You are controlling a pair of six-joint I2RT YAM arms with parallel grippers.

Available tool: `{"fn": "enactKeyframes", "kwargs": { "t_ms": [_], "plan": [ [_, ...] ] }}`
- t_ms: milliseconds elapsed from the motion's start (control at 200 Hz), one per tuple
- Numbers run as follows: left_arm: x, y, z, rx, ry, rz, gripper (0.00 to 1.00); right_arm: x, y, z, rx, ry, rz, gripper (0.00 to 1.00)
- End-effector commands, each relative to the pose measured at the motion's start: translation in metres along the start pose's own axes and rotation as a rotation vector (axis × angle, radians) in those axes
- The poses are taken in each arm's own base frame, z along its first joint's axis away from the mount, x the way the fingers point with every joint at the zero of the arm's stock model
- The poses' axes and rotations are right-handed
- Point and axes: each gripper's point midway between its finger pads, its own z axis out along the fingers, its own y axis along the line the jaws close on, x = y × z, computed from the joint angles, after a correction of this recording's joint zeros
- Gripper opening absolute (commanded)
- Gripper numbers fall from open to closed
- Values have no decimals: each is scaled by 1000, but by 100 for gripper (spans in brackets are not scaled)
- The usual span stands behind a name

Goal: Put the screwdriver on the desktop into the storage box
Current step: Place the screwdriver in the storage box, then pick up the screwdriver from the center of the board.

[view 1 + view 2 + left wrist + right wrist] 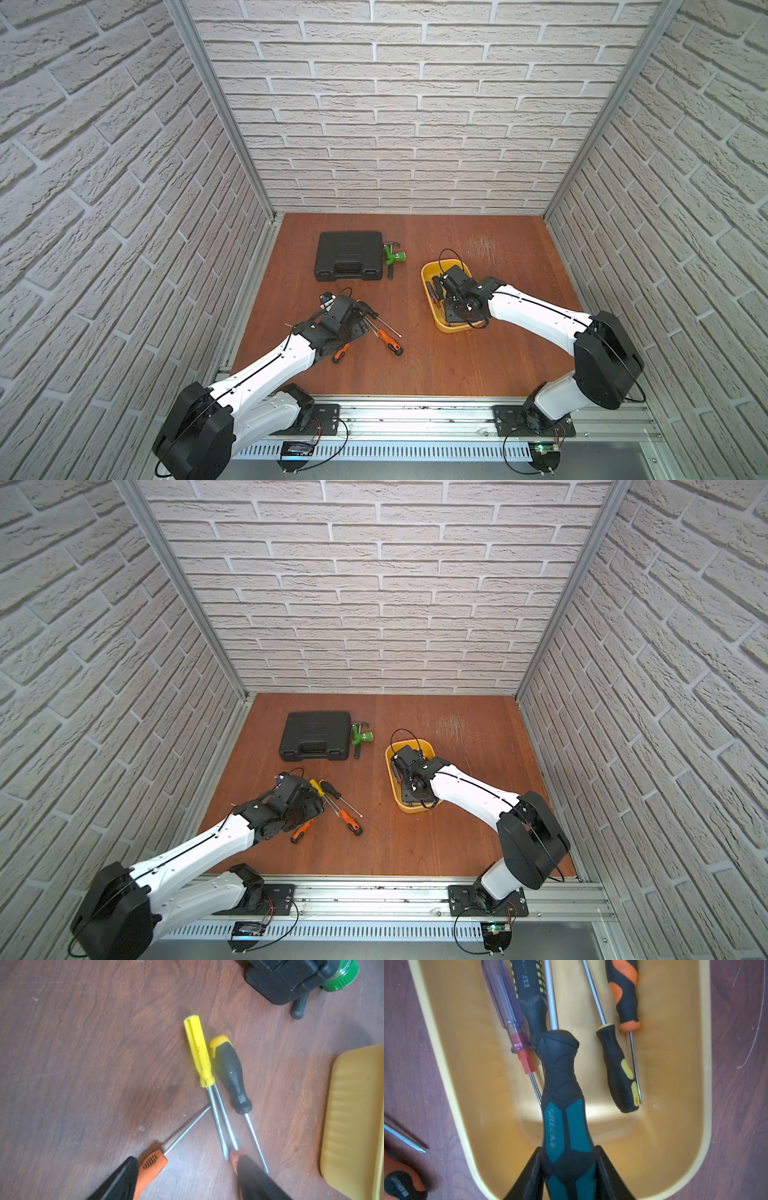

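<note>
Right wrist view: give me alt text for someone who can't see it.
The right gripper grips a teal-and-black screwdriver by its handle over the yellow storage box. Four other screwdrivers lie inside it. The box sits on the wood-grain desktop.

Brick-print panels [415,124] and aluminium framing [222,108] mark a lab robot cell.

Yellow storage box [446,327] and black case [348,256] apart on reddish desktop [457,365].
</note>
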Motion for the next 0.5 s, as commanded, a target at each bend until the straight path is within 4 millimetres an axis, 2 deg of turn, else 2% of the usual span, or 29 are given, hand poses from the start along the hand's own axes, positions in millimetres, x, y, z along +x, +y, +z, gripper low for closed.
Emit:
{"fn": "enactKeyframes", "kwargs": {
  "t_ms": [0, 100, 210, 340, 495],
  "plan": [
    [-3, 1, -2, 0, -16, 3, 79, -15, 5, -11, -29, -47, -12, 44],
    [-3, 1, -1, -2, -14, 3, 80, -15, 4, -15, -37, -62, -9, 57],
    [-2, 0, 1, 0, -5, 4, 80, -14, 1, -19, -35, -76, -4, 63],
    [-2, -1, 1, 3, -5, 3, 80, -14, 3, -25, -57, -94, -9, 63],
    [-1, 1, 2, -1, -8, -1, 79, -13, 14, -38, -104, -148, -34, 54]
  ]
}}
